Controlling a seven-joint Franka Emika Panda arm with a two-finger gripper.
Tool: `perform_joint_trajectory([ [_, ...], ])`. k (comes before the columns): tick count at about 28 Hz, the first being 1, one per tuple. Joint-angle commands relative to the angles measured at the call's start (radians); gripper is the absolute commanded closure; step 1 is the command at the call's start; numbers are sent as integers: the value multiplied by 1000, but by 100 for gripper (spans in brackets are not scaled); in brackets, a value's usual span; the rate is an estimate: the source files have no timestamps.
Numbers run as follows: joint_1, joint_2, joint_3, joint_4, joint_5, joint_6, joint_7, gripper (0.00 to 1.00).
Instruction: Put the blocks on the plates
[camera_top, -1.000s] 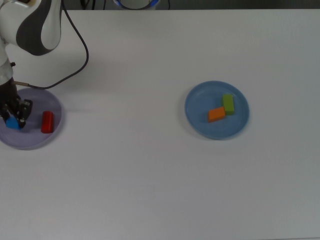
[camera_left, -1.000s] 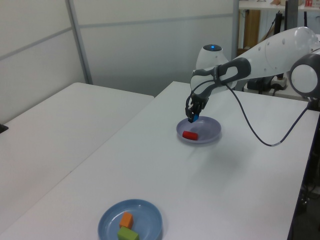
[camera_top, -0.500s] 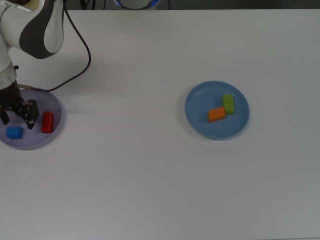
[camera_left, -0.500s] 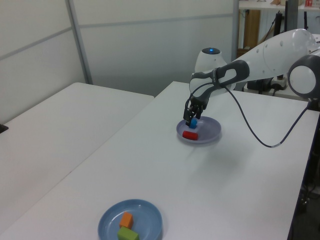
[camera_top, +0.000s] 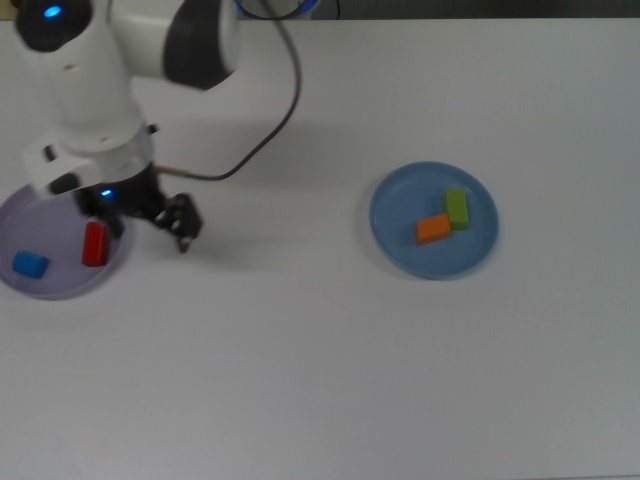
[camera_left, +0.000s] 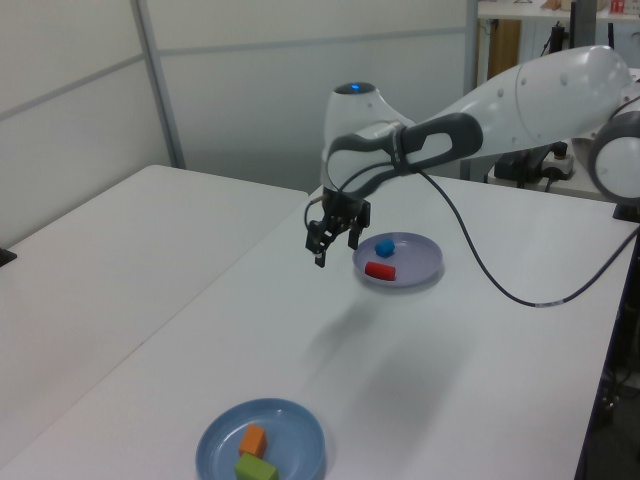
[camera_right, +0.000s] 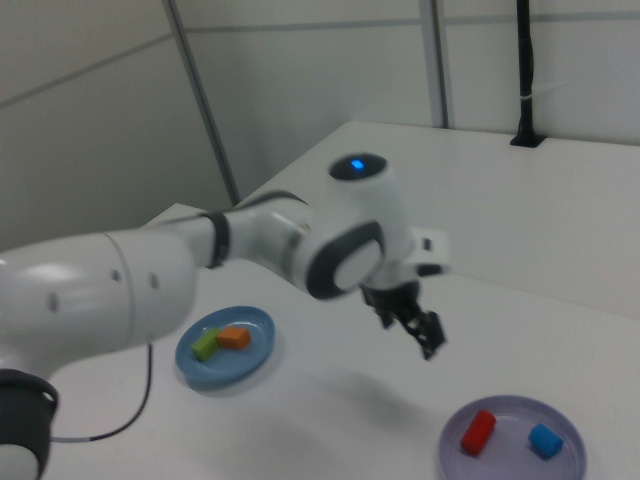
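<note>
The blue cube (camera_top: 30, 264) and the red block (camera_top: 94, 243) lie apart on the lavender plate (camera_top: 55, 286) at the top view's left. On the light blue plate (camera_top: 400, 215) the orange block (camera_top: 433, 229) and the green bar (camera_top: 457, 207) touch at a corner. My gripper (camera_top: 148, 226) hangs open and empty just off the lavender plate's right rim in the top view. The left view shows the gripper (camera_left: 334, 240) raised above the table to the left of the lavender plate (camera_left: 420, 258). In the right view the gripper (camera_right: 412, 332) is between the two plates.
The arm's black cable (camera_top: 250, 150) loops over the white table (camera_top: 320, 380) behind the gripper. A second white table (camera_left: 120, 240) stands at the left view's left, across a narrow gap.
The gripper let go of the blue cube, which now rests on the lavender plate. The arm then rose and swung away toward the top view's right.
</note>
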Motion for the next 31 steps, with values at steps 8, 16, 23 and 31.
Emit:
perform_joint_trajectory([
  [8, 205, -124, -9, 20, -257, -441, 203, 0],
  [16, 219, -252, -20, 21, -193, -514, 94, 0],
  [23, 175, -347, -20, 21, -56, -524, 38, 0],
  [31, 175, -368, -15, 38, -50, -557, 47, 0],
])
